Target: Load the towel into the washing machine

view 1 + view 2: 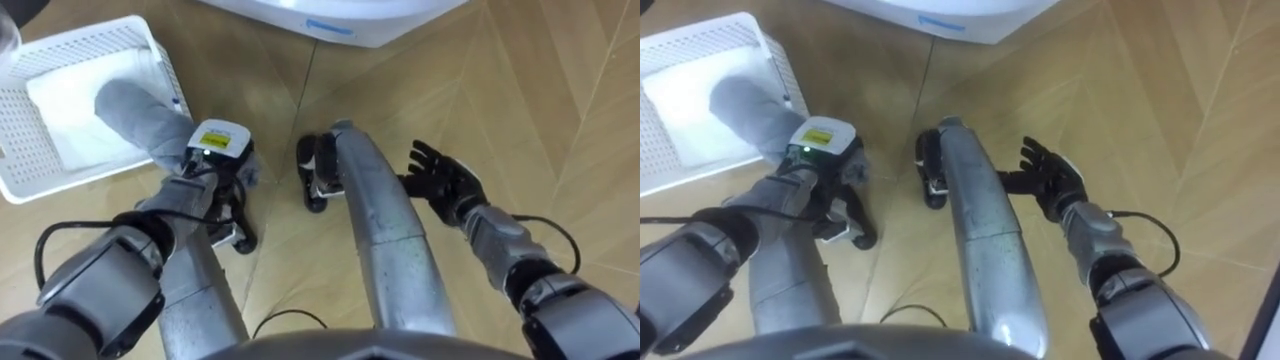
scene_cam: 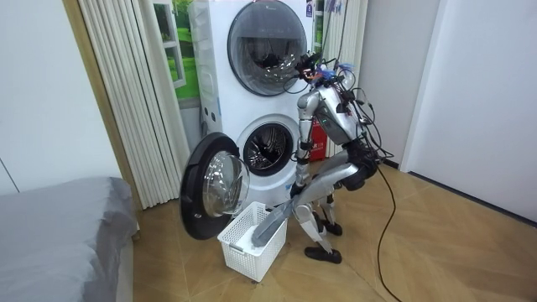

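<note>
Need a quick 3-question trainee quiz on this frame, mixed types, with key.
1. True or false: the door of the lower washing machine is shut.
2. The gray towel runs from the left hand into: A) the white basket B) the drum C) the bed.
3. Fill in: the right hand is ___, holding nothing.
Key: 1 false; 2 A; 3 open.

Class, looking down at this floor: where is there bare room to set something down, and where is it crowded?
Bare wood floor lies to the right of the open right hand, in front of the washing machine. Crowded: beside the basket, where the left hand grips the grey towel.
</note>
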You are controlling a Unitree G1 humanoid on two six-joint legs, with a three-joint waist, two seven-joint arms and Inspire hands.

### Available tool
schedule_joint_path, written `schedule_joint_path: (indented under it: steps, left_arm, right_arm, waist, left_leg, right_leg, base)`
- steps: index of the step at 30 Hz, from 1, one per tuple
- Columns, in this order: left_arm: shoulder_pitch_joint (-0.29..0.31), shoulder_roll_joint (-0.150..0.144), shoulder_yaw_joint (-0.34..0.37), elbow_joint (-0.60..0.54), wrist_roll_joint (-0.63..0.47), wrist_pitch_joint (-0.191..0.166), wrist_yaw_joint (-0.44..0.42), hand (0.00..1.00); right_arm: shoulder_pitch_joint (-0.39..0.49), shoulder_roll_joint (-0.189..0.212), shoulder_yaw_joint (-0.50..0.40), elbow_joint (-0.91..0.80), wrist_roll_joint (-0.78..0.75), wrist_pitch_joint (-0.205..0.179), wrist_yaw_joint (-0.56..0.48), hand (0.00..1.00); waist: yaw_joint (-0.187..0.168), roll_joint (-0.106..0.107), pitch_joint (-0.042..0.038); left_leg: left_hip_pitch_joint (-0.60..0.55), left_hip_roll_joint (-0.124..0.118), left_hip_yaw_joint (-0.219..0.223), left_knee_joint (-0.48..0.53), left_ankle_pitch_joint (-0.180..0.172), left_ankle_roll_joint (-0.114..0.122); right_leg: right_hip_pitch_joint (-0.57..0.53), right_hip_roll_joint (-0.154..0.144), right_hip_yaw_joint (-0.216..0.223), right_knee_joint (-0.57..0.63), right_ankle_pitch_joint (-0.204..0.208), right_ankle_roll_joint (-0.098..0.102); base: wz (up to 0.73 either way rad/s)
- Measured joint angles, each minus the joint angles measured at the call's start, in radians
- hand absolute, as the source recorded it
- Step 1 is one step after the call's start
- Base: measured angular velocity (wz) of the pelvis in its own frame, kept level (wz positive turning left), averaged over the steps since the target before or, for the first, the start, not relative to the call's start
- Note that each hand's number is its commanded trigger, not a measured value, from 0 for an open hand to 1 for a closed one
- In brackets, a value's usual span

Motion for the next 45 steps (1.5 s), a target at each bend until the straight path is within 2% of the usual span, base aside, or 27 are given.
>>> schedule_joint_path:
  steps: [2,5,8,10,15,18,19,20,22,23,25,28,32,35,38,40,41,45]
  left_arm:
    - [0.000,-0.001,0.001,0.003,0.000,0.002,0.000,1.00]
    - [-0.001,-0.009,0.023,0.003,-0.004,-0.001,0.000,1.00]
    - [0.014,-0.012,0.047,0.007,-0.062,-0.020,0.005,1.00]
    - [0.031,-0.013,0.097,0.010,-0.079,-0.044,0.025,1.00]
    - [0.055,-0.021,0.189,0.009,-0.135,-0.080,0.095,1.00]
    - [0.045,-0.022,0.229,0.009,-0.243,-0.108,0.156,1.00]
    - [0.043,-0.022,0.246,-0.002,-0.284,-0.119,0.177,1.00]
    - [0.042,-0.022,0.256,-0.011,-0.304,-0.125,0.185,1.00]
    - [0.043,-0.023,0.291,-0.035,-0.412,-0.165,0.214,1.00]
    - [0.043,-0.024,0.305,-0.042,-0.443,-0.174,0.217,1.00]
    - [0.044,-0.025,0.364,-0.078,-0.552,-0.201,0.228,1.00]
    - [0.044,-0.026,0.397,-0.127,-0.671,-0.224,0.248,1.00]
    - [0.054,-0.043,0.404,-0.209,-0.769,-0.238,0.247,1.00]
    - [0.073,-0.073,0.404,-0.267,-0.865,-0.245,0.233,1.00]
    - [0.093,-0.096,0.390,-0.327,-0.998,-0.248,0.171,1.00]
    - [0.097,-0.110,0.367,-0.351,-1.080,-0.249,0.092,1.00]
    - [0.097,-0.114,0.363,-0.357,-1.103,-0.249,0.073,1.00]
    - [0.111,-0.108,0.334,-0.427,-1.350,-0.249,-0.053,1.00]
  right_arm:
    - [0.004,0.001,0.013,0.002,0.000,0.003,-0.012,0.00]
    - [0.006,0.001,0.013,0.019,0.007,0.005,-0.035,0.00]
    - [0.010,0.003,0.012,0.048,-0.008,0.008,-0.056,0.00]
    - [0.023,0.003,0.009,0.061,-0.015,0.007,-0.068,0.00]
    - [0.035,-0.002,0.006,0.082,-0.029,0.002,-0.106,0.00]
    - [0.009,-0.002,0.009,0.102,-0.037,-0.007,-0.124,0.00]
    - [0.009,-0.005,0.010,0.102,-0.039,-0.012,-0.129,0.00]
    - [0.010,-0.006,0.010,0.102,-0.039,-0.014,-0.132,0.00]
    - [0.009,-0.006,0.007,0.101,-0.042,-0.014,-0.142,0.00]
    - [0.009,-0.006,0.005,0.101,-0.048,-0.014,-0.142,0.00]
    - [0.006,0.000,-0.001,0.101,-0.085,-0.014,-0.141,0.00]
    - [-0.020,0.013,-0.001,0.096,-0.099,-0.015,-0.144,0.00]
    - [-0.036,0.030,-0.026,0.080,-0.166,-0.017,-0.149,0.00]
    - [-0.028,0.040,-0.037,0.017,-0.235,-0.016,-0.166,0.00]
    - [-0.035,0.058,-0.049,-0.034,-0.292,-0.021,-0.164,0.00]
    - [-0.042,0.062,-0.048,-0.053,-0.329,-0.025,-0.164,0.00]
    - [-0.042,0.062,-0.048,-0.058,-0.333,-0.025,-0.165,0.00]
    - [-0.049,0.068,-0.050,-0.108,-0.371,-0.024,-0.164,0.00]
  waist:
    - [0.002,0.000,0.0001]
    - [0.025,0.001,0.0005]
    - [0.048,0.003,0.0012]
    - [0.066,0.006,0.0002]
    - [0.111,0.015,0.0019]
    - [0.115,0.030,0.0069]
    - [0.123,0.033,0.0062]
    - [0.132,0.033,0.0064]
    - [0.148,0.034,0.0068]
    - [0.153,0.034,0.0068]
    - [0.164,0.034,0.0068]
    - [0.166,0.034,0.0068]
    - [0.189,0.034,0.0066]
    - [0.195,0.034,0.0061]
    - [0.199,0.034,0.0052]
    - [0.215,0.035,0.0043]
    - [0.217,0.035,0.0042]
    - [0.222,0.031,0.0022]
  left_leg:
    - [0.031,0.000,0.001,-0.023,0.002,-0.003]
    - [0.090,0.000,0.012,-0.059,0.002,-0.003]
    - [0.172,-0.003,0.030,-0.115,0.007,-0.006]
    - [0.237,-0.014,0.034,-0.166,0.017,-0.009]
    - [0.342,-0.024,0.045,-0.242,0.034,-0.005]
    - [0.374,-0.040,0.044,-0.289,0.057,0.002]
    - [0.386,-0.045,0.046,-0.305,0.063,0.004]
    - [0.394,-0.046,0.047,-0.312,0.064,0.006]
    - [0.424,-0.055,0.048,-0.337,0.073,0.009]
    - [0.431,-0.055,0.048,-0.343,0.074,0.009]
    - [0.447,-0.062,0.046,-0.358,0.079,0.009]
    - [0.451,-0.076,0.047,-0.381,0.095,0.015]
    - [0.452,-0.085,0.045,-0.391,0.107,0.015]
    - [0.465,-0.088,0.047,-0.409,0.119,0.020]
    - [0.484,-0.087,0.047,-0.440,0.138,0.023]
    - [0.500,-0.089,0.048,-0.468,0.151,0.026]
    - [0.502,-0.089,0.048,-0.471,0.153,0.026]
    - [0.512,-0.092,0.058,-0.487,0.160,0.035]
  right_leg:
    - [0.032,0.000,-0.004,-0.023,0.001,0.001]
    - [0.086,0.000,-0.006,-0.058,0.003,0.005]
    - [0.161,-0.001,-0.005,-0.107,0.008,0.014]
    - [0.224,-0.002,-0.006,-0.152,0.012,0.022]
    - [0.331,-0.004,-0.010,-0.223,0.020,0.035]
    - [0.374,-0.017,-0.022,-0.269,0.032,0.046]
    - [0.388,-0.022,-0.023,-0.281,0.034,0.050]
    - [0.394,-0.023,-0.024,-0.286,0.035,0.051]
    - [0.428,-0.034,-0.032,-0.305,0.037,0.054]
    - [0.434,-0.034,-0.032,-0.310,0.037,0.055]
    - [0.451,-0.037,-0.034,-0.321,0.039,0.058]
    - [0.453,-0.065,-0.050,-0.321,0.039,0.058]
    - [0.461,-0.076,-0.062,-0.326,0.039,0.058]
    - [0.484,-0.087,-0.079,-0.343,0.041,0.061]
    - [0.511,-0.083,-0.089,-0.385,0.060,0.064]
    - [0.532,-0.079,-0.090,-0.419,0.079,0.069]
    - [0.535,-0.078,-0.091,-0.425,0.082,0.070]
    - [0.539,-0.081,-0.084,-0.439,0.096,0.076]
  base:
    - [-0.02]
    - [-0.08]
    - [-0.09]
    - [0.02]
    - [0.05]
    - [0.17]
    - [0.16]
    - [0.13]
    - [0.13]
    - [0.08]
    - [0.06]
    - [0.21]
    - [0.15]
    - [0.17]
    - [0.04]
    - [0.00]
    - [0.00]
    - [-0.04]
